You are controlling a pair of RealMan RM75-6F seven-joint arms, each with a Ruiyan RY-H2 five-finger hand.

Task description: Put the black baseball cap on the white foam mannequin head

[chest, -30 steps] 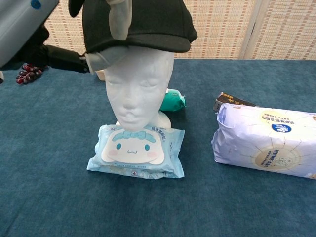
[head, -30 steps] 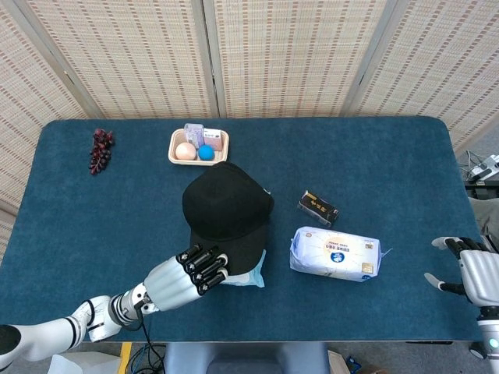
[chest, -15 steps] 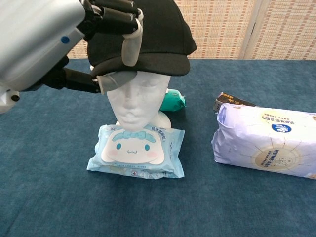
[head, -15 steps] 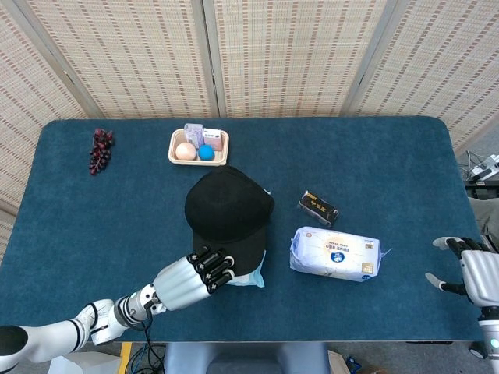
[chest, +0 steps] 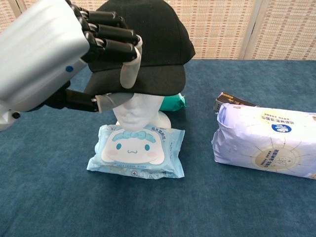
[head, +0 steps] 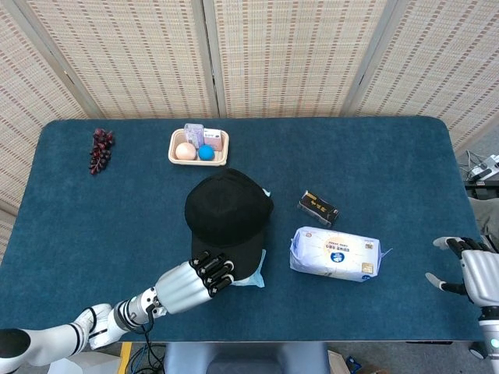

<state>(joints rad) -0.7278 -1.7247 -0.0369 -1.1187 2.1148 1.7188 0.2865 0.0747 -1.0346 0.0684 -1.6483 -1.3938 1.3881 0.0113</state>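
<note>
Left robot hand (chest: pixel 74 49) grips black cap (chest: pixel 148 34) brim; cap on mannequin head (chest: pixel 140 111).

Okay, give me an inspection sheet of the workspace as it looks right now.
Surface: blue cloth table.
Job's things: black cap sits low over white foam head.
Clutter: wipes pack at the head's base, tissue pack, dark box, tray, grapes.
Hands: left hand grips the cap's brim; right hand open at the table's right edge.
Cables: some off the table, right.
Surroundings: woven screens.
</note>
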